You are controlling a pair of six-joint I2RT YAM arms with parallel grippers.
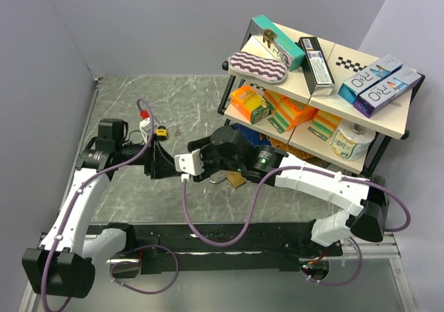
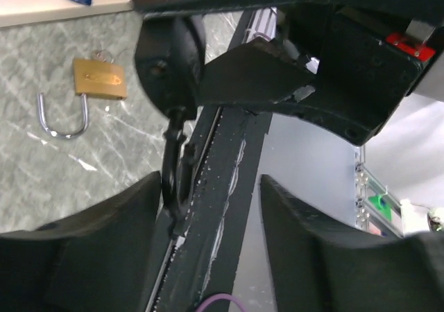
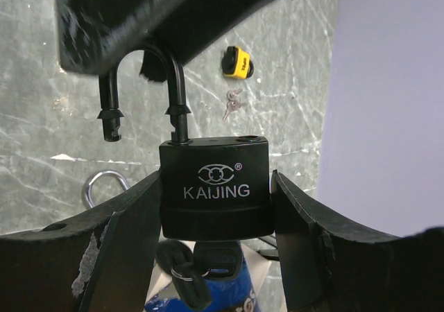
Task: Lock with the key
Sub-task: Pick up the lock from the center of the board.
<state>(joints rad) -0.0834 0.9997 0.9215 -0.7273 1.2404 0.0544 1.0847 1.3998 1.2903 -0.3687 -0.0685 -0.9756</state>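
Left gripper (image 2: 208, 187) stands with its fingers apart. The thin shackle (image 2: 173, 163) of the black padlock (image 3: 215, 201) is between them, nearer to one finger; I cannot tell if it touches. To the right, the right gripper (image 3: 216, 180) is closed on the body of this padlock, above the surface (image 1: 139, 208). The shackle is out of the body on one side, and a key (image 3: 187, 272) shows just under the body. A brass padlock (image 1: 236, 178), also unlocked, lies on the surface. Further right stands a shelf (image 1: 295, 80) with boxes.
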